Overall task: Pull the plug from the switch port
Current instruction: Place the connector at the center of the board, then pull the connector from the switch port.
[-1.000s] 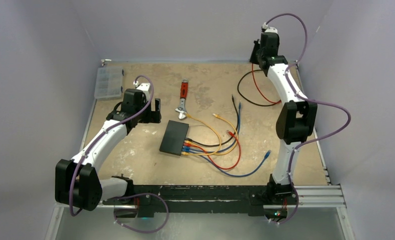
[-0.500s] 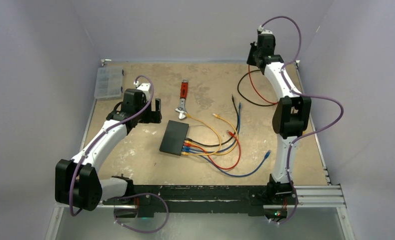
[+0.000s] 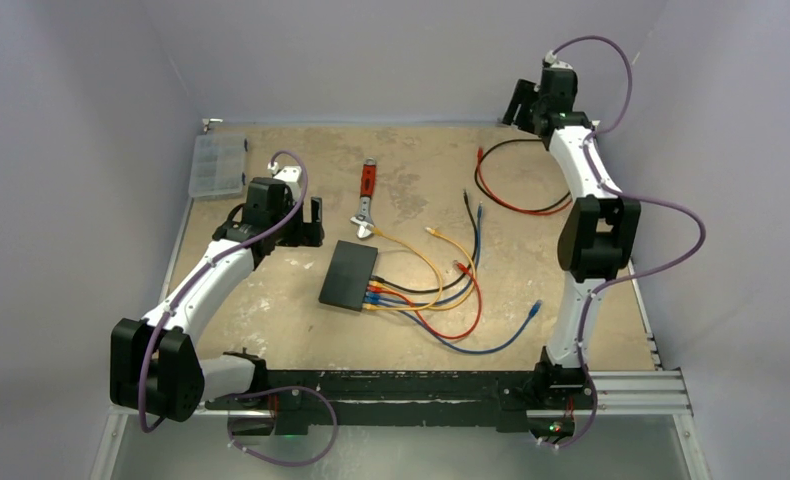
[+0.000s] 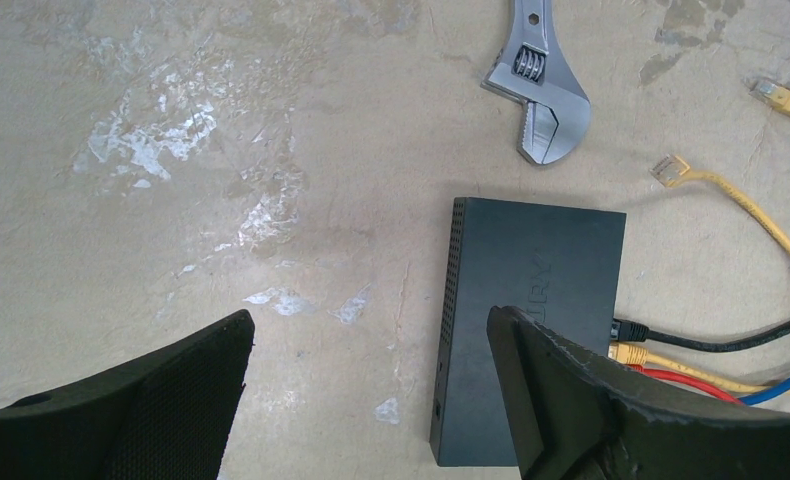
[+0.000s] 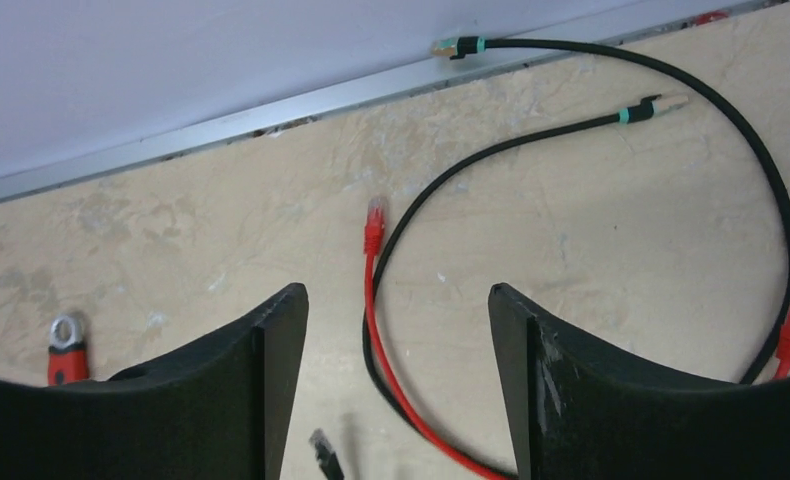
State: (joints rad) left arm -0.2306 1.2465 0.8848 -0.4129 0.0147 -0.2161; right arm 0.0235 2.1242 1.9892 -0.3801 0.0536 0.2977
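Note:
The flat black switch (image 3: 349, 275) lies mid-table, and several plugs (image 3: 372, 293) (black, blue, red and yellow) sit in the ports along its right long edge. From the left wrist I see the switch (image 4: 531, 320) beneath my right finger, with its plugs (image 4: 633, 348) beside it. My left gripper (image 3: 312, 222) (image 4: 369, 325) hovers open just left of the switch, with nothing between its fingers. Far off at the back right, my right gripper (image 3: 520, 101) (image 5: 396, 295) is open above a loose red cable (image 5: 375, 290) and a black cable (image 5: 771, 200).
An adjustable wrench (image 3: 366, 203) with a red handle lies behind the switch. A clear compartment box (image 3: 217, 165) sits at the back left. Loose yellow, blue, black and red cable ends (image 3: 468, 240) sprawl right of the switch. Red and black cable loops (image 3: 519, 203) lie at the back right.
My right gripper has opened and let go of the red cable, which now lies flat at the back right. The arm swung slightly right. The left arm is still.

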